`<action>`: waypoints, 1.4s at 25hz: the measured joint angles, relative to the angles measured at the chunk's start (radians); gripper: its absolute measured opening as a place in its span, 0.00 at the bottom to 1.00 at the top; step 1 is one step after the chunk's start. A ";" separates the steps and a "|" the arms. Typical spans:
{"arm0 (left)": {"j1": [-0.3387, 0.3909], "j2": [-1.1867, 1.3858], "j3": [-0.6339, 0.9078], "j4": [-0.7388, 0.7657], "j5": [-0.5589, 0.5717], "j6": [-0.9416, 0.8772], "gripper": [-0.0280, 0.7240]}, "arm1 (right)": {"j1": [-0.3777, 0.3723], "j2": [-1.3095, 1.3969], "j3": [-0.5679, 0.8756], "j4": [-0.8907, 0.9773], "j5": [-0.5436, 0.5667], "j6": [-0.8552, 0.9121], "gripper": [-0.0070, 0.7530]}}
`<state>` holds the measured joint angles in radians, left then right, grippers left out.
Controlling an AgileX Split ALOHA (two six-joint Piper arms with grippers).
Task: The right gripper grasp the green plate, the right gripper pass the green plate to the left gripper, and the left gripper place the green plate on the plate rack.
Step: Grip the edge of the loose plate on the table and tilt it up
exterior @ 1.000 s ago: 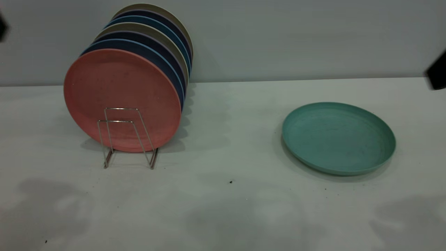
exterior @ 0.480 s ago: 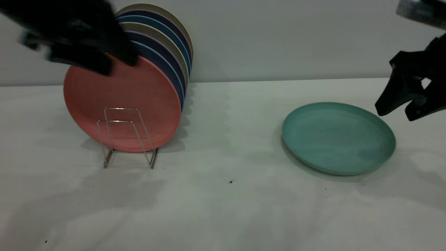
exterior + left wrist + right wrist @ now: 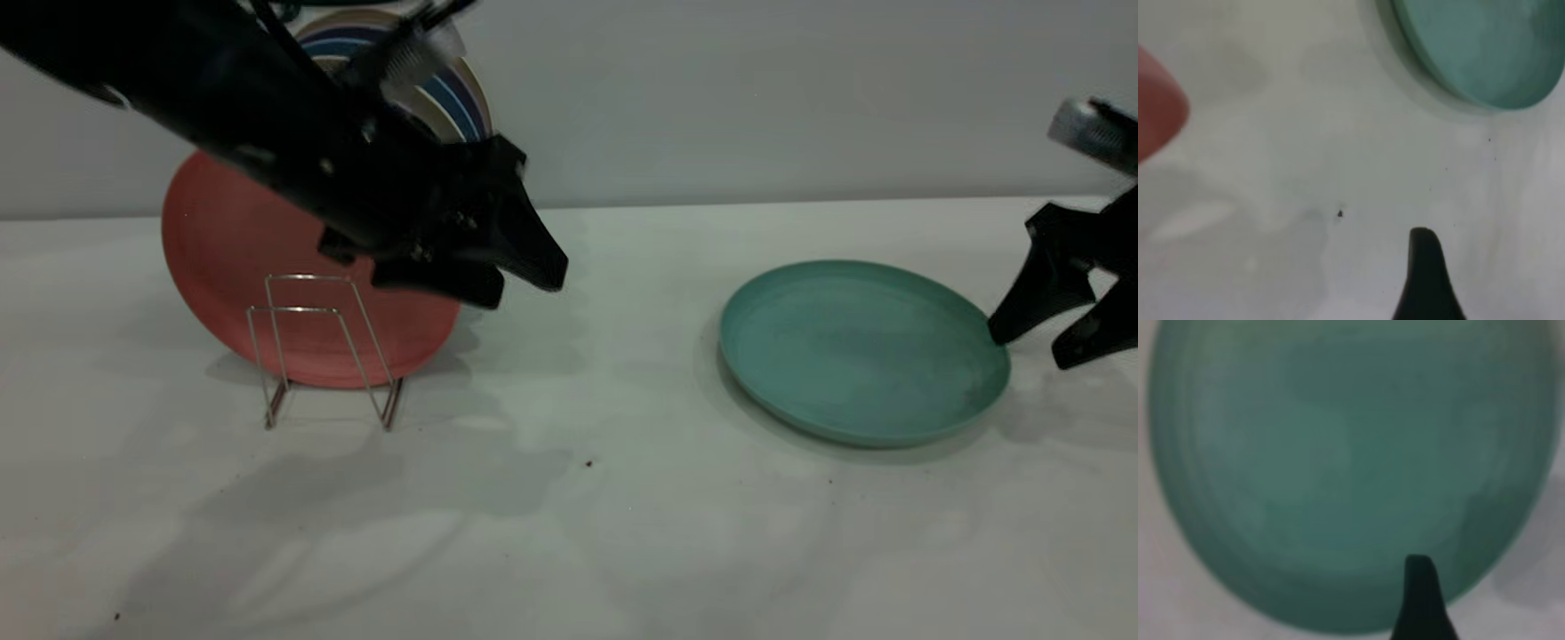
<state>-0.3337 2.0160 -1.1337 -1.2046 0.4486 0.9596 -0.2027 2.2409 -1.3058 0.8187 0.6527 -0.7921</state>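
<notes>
The green plate [image 3: 853, 347] lies flat on the white table at the right, and it also shows in the left wrist view [image 3: 1478, 47] and fills the right wrist view [image 3: 1338, 467]. My right gripper [image 3: 1031, 348] is open at the plate's right edge, one fingertip at the rim and the other lower, just outside it. One of its fingers [image 3: 1421, 603] shows over the rim. My left gripper [image 3: 524, 286] hangs open above the table, right of the plate rack [image 3: 311, 347]. One of its fingers [image 3: 1425, 280] shows over bare table.
A salmon-pink plate [image 3: 222, 258] stands foremost in the rack, with dark blue and beige plates [image 3: 458, 98] behind it. The left arm [image 3: 267, 116] covers much of that stack. A grey wall runs along the back of the table.
The left arm has swung in from the upper left, across the stacked plates, toward the middle. The right gripper has come down from the upper right to the green plate's right rim.
</notes>
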 joint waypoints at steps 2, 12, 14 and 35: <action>0.000 0.008 0.000 -0.009 0.001 0.003 0.76 | -0.012 0.042 -0.032 0.002 0.005 -0.011 0.75; 0.000 0.009 -0.001 -0.015 0.004 0.007 0.76 | -0.024 0.186 -0.169 0.089 0.045 -0.098 0.73; 0.000 0.009 -0.001 -0.015 0.005 0.008 0.76 | -0.024 0.200 -0.186 0.118 0.056 -0.111 0.71; -0.006 0.019 -0.001 -0.069 0.005 0.011 0.76 | 0.001 0.228 -0.203 0.322 0.278 -0.421 0.03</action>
<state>-0.3397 2.0355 -1.1349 -1.2739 0.4535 0.9709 -0.2020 2.4690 -1.5084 1.1412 0.9307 -1.2129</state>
